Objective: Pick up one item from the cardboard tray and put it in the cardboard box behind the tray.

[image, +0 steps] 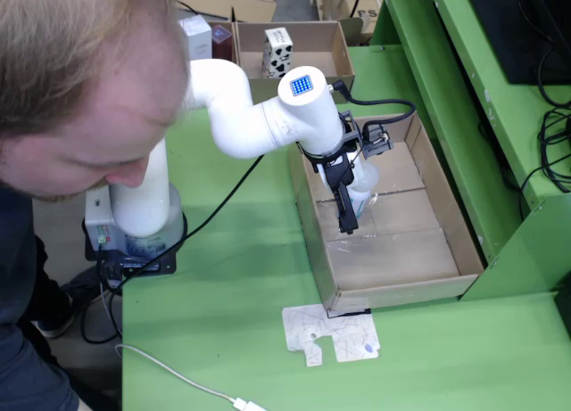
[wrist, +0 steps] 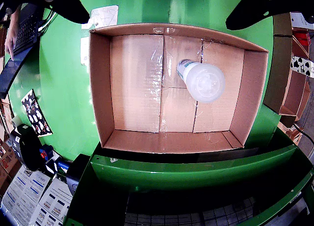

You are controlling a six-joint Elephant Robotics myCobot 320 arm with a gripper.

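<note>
A white plastic bottle (wrist: pixel 203 81) stands upright on the floor of the large cardboard box (wrist: pixel 100 88), right of its middle in the wrist view. My gripper (wrist: pixel 157 21) hangs above the box, open, its two black fingers (wrist: pixel 64 3) spread wide at the top corners of that view with nothing between them. In the fixed view the gripper (image: pixel 354 204) reaches down into the box (image: pixel 446 224) right beside the bottle (image: pixel 365 184). The smaller cardboard tray (image: pixel 335 38) at the top of that view holds a black-and-white spotted carton (image: pixel 277 53).
A person's head (image: pixel 71 72) fills the upper left of the fixed view, next to the arm's base (image: pixel 134 224). A cut paper sheet (image: pixel 330 332) lies in front of the box. A green frame (image: pixel 446 90) borders the right side. A white cable (image: pixel 178 375) crosses the table.
</note>
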